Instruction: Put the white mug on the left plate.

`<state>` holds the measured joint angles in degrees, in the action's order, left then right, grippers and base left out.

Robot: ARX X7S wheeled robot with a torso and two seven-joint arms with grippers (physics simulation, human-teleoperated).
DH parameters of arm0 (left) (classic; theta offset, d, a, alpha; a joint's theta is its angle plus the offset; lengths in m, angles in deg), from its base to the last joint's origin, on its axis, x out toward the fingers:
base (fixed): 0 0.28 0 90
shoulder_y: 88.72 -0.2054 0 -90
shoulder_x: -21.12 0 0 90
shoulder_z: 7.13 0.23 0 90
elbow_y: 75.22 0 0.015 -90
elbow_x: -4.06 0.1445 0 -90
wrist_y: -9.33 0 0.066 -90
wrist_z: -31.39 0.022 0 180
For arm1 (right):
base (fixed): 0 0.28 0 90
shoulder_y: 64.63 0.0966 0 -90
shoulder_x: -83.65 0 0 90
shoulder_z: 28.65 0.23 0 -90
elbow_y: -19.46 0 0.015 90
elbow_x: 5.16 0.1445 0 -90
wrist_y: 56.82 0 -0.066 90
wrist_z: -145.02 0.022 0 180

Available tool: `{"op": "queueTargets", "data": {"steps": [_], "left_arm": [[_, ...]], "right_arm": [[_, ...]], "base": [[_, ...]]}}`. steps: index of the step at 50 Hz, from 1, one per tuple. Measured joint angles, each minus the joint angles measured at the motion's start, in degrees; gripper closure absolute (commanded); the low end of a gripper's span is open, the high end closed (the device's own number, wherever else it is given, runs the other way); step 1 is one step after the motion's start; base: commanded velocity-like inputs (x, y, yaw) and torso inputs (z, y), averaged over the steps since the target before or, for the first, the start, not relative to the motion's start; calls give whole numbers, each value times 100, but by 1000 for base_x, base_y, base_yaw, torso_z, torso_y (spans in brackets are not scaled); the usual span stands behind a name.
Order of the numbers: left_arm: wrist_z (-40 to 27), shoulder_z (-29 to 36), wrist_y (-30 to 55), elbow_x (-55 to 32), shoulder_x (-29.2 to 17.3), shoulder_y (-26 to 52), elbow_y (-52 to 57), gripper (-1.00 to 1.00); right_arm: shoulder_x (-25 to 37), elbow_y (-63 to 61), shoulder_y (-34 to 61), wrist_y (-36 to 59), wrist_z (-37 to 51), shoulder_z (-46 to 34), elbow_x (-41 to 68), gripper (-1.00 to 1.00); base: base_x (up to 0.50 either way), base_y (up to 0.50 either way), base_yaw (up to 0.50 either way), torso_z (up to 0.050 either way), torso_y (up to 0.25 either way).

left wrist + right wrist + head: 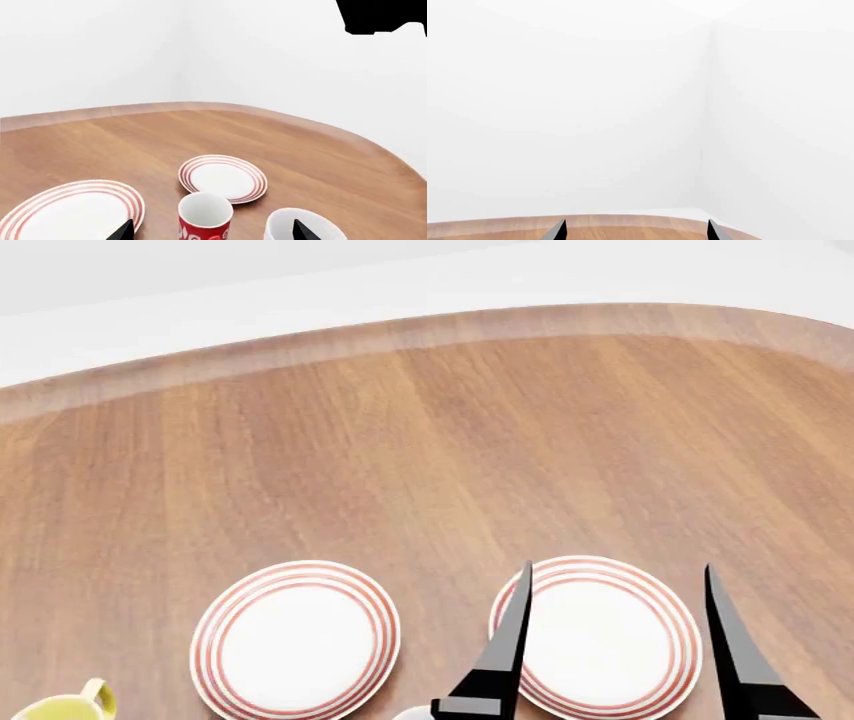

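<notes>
**White mug at the near edge of the desk, not yet grasped**

Nearest the left wrist camera, the left hand [213, 231] shows only its two dark fingertips. They are spread wide apart and hold nothing. One tip overlaps the white mug [275, 231], which stands upright on the desk [313, 150] at the very edge of that view. Whether the tip touches the mug cannot be told. Only the mug's rim and upper wall show, and its handle is out of sight. Just beside it stands a red patterned mug [203, 220], also upright.

Beyond the mugs lie two ringed plates. The left plate [296, 638] is bare, and the right plate [597, 633] lies near it. In the head view the left hand [617, 570] hangs over the right plate with its fingers apart and empty. A yellow-handled mug [70, 706] peeps in at the near left corner of that view. Farther off there is only bare wood, then the desk's rounded far rim and the white walls.

By its look the white mug is rigid, glossy and likely slippery, moderately heavy, and breakable if it tips or drops. A grip across the rim wall, or a squeeze around the body, seems sound. The red mug stands close enough to crowd a finger.
</notes>
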<state>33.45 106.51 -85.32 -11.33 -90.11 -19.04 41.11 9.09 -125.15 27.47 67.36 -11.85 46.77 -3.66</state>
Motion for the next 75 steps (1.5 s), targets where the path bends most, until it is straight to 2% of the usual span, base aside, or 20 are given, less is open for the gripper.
{"op": "queueTargets", "data": {"steps": [41, 61, 75], "left_arm": [[90, 1046, -55, 1006, 166, -201, -378, -100], [58, 1337, 112, 1249, 296, -100, -626, -100], [-39, 1422, 517, 1456, 391, 97, -926, -100]], "right_arm": [[80, -134, -16, -5, 109, 64, 151, -100], [116, -179, -18, -13, 161, 93, 235, -100], [147, -220, 15, 39, 204, 64, 265, -100]], "base": [[0, 0, 0, 0, 0], [0, 0, 0, 0, 0], [0, 0, 0, 0, 0]]}}
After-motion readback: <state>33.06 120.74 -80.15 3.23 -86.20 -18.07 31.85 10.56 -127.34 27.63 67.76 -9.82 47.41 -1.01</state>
